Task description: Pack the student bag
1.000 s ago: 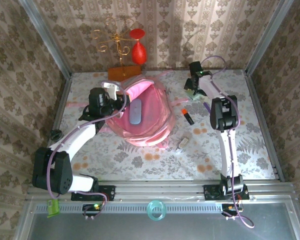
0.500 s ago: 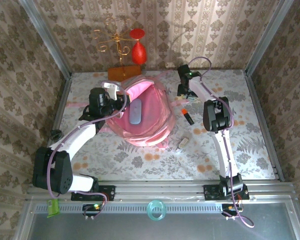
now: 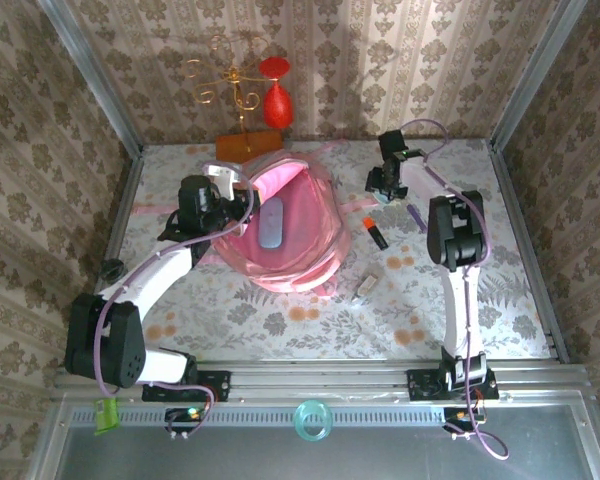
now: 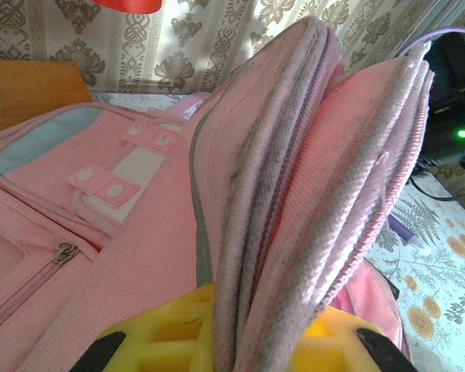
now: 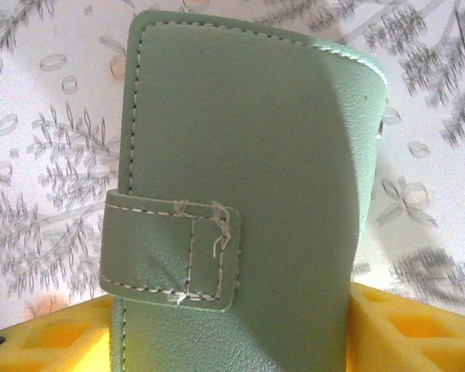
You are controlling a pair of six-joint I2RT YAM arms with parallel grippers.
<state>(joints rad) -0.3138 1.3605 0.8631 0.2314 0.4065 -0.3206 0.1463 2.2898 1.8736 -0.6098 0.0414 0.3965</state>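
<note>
The student bag (image 3: 280,235) lies left of centre on the surface (image 3: 310,325), its mouth held open because the left end effector (image 4: 240,341) is clenched on the rim. Your right end effector (image 5: 232,333) straddles the green wallet (image 5: 248,155) near the far wall (image 3: 380,80); if it grips already, you cannot tell. Toward the mouth the way looks free

Quick scan for txt, all views: nothing legible. No words, nos., brand marks or signs readable on any surface.
</note>
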